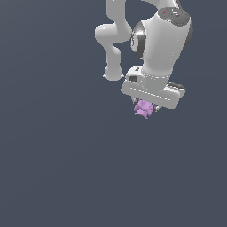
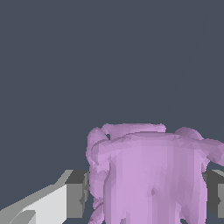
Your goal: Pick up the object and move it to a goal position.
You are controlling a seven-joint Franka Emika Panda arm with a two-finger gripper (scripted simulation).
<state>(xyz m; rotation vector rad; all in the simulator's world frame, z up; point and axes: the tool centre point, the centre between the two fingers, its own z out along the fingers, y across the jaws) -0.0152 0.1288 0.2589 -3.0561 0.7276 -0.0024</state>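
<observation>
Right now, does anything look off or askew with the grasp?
Nothing stands out. The purple piece sits between the jaws of the gripper, a pad at each side in the wrist view, and pokes out just beneath the hand. No damage visible.

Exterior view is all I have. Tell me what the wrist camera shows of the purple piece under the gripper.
Observer: In the wrist view the purple piece sits between two grey finger pads, one on each side of it.
Operator: Report whether the pads touch it.
Observer: Both pads sit right up against its sides; no gap shows on either side.
Operator: Describe its shape from there.
Observer: It is blocky with rounded bumps along its upper edge and notches down the side, detail your view of the piece below the gripper blurs.
Operator: Say what lies beyond it.
Observer: Only plain dark grey background; no goal marker is visible.
</observation>
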